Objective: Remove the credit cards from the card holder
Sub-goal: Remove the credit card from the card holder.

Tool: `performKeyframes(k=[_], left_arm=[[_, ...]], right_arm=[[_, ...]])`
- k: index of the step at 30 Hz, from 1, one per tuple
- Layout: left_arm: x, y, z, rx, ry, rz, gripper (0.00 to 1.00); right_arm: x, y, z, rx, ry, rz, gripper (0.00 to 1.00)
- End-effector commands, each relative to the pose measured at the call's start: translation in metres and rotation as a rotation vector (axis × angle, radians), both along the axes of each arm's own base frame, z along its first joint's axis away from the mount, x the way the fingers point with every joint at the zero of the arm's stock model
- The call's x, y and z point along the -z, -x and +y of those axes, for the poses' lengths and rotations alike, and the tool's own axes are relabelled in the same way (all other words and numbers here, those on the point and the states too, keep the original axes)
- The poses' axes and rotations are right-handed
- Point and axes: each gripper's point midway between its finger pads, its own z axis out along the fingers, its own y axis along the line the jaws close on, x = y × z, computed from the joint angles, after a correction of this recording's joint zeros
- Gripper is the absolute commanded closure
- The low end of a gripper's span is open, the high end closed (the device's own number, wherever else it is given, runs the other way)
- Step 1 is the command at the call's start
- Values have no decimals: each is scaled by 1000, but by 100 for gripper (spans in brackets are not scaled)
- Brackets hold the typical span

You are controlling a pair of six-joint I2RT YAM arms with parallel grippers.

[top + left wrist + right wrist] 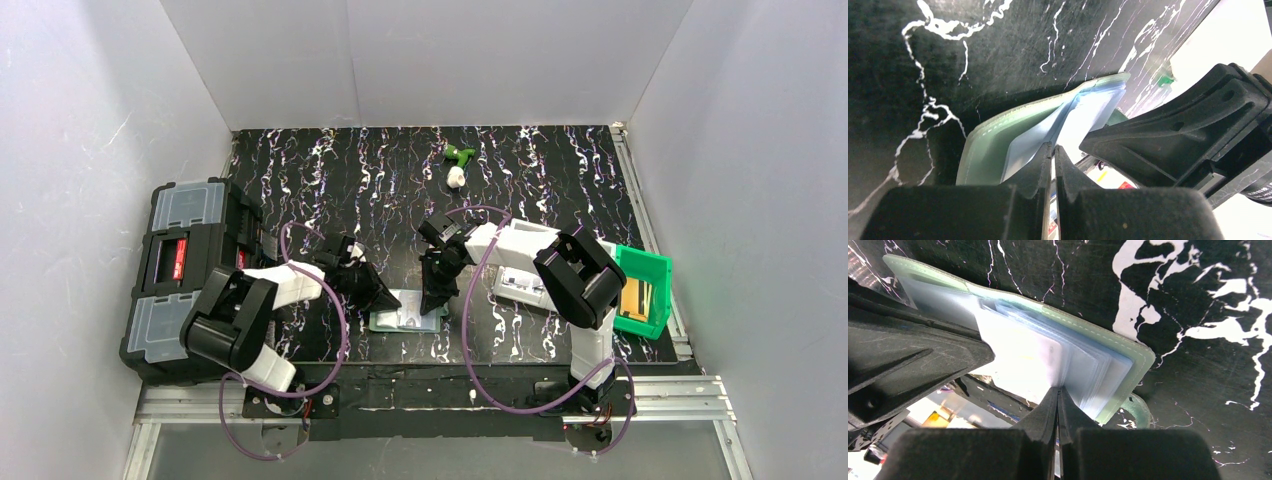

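**Top view.** A black counter veined with white is walled in white on three sides. At lower centre the card holder lies open and flat, pale green, near the counter's front edge. The left tool leans in at its left edge and the right tool comes down at its right edge, the two close together. A black toolbox fills the left side. A green bin and a white tray sit at the right, by the right arm. A small green and white object lies alone at upper centre, with bare counter all round it.

**Left wrist view.** The left tool is clenched, its tips together against a pale blue inner leaf of the holder. Whether a leaf is pinched between them cannot be told. The right tool crowds in from the right.

**Right wrist view.** The right tool is clenched, its tips meeting at the lower edge of the credit cards, a fanned pale stack inside the holder. A snap tab curls at lower right, with bare counter beyond.
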Motion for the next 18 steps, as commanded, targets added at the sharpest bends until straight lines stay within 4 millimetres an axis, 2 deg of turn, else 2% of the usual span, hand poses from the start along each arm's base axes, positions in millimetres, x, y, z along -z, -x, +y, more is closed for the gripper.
performKeyframes(k=[1,12,18], left_arm=[[-4,4,18,23,-112,-17,100],[-2,7,39,49,-207,-33,100],[-11,5,50,35,-241,-37,100]], right_arm=[[46,2,-28,4,177,-17,95],[47,3,-29,5,178,-13,95],[45,3,-28,1,168,-15,95]])
